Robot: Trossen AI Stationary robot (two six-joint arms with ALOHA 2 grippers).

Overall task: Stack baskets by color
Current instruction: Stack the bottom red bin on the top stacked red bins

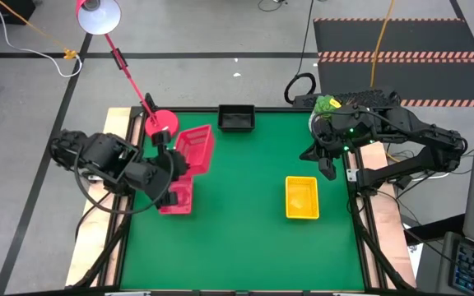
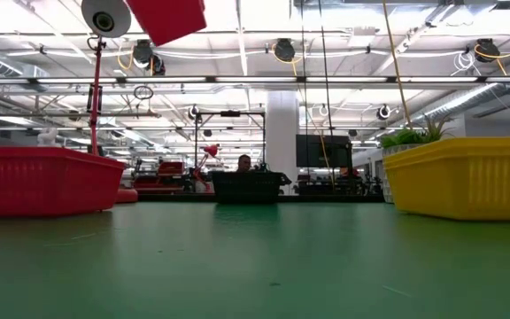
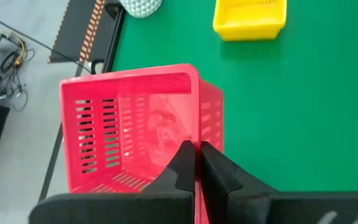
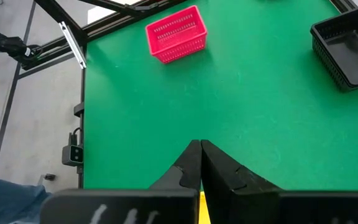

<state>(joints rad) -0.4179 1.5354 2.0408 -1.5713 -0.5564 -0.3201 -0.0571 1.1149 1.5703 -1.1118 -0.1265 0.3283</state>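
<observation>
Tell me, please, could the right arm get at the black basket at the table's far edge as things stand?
Probably yes: the right gripper hangs shut and empty, and only bare green table lies between it and the black basket.

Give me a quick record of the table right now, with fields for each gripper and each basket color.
left gripper: shut on the rim of a red basket, held above the table
other red basket: on the mat below it
right gripper: shut, empty, near the right edge
yellow basket: on the mat, right of middle
black basket: at the far edge
</observation>
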